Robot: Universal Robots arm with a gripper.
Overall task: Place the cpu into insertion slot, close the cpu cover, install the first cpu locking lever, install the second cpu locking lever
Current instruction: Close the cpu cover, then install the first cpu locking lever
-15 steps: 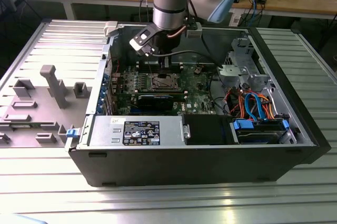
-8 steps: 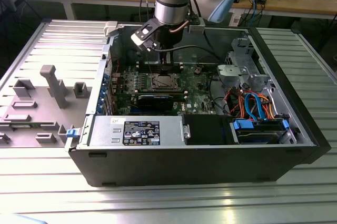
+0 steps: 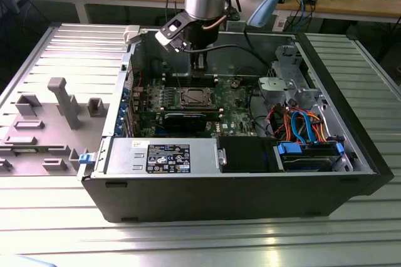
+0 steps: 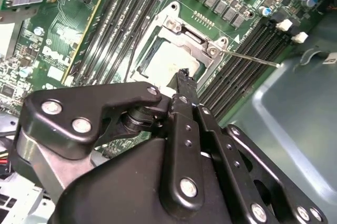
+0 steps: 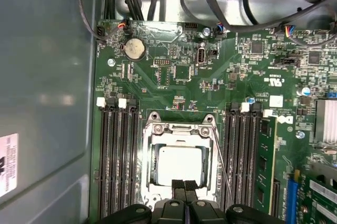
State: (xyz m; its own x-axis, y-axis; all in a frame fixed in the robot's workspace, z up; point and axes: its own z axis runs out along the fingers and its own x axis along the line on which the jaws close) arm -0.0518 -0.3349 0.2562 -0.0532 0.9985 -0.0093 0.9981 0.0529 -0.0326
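In the exterior view the arm reaches down from above into an open computer case [image 3: 250, 192] that lies on a ribbed metal bench [image 3: 188, 242]. The pincer [image 3: 198, 66] hangs over the green motherboard, just beyond the insertion slot [image 3: 195, 96], a square socket with a shiny rim in the middle of the board. From here I cannot tell how far apart its fingers stand. A grey power supply [image 3: 160, 156] sits along the case's near wall, and a drive cage [image 3: 294, 85] with bright cables sits toward the exterior view's right.

The second wrist view looks along the pincer [image 4: 183, 77]. Its two black fingers lie pressed together and carry nothing. The tips are above the edge of the socket; whether they touch it cannot be told. The cpu [image 4: 166, 62] lies in the socket, with the cpu cover [image 4: 196, 39] down around it as a silver frame. A thin metal lever [image 4: 253, 58] juts out from the frame's corner across the black memory slots [image 4: 247, 50].

The first wrist view looks straight down. The fingertips [image 5: 178, 186] meet with no gap between them, over the frame's near edge. The cpu [image 5: 179, 163] shows through the cover's window, and the lever [image 5: 221, 163] slants away along one side of the socket. This view adds a round coin cell [image 5: 134, 49] farther up the board.
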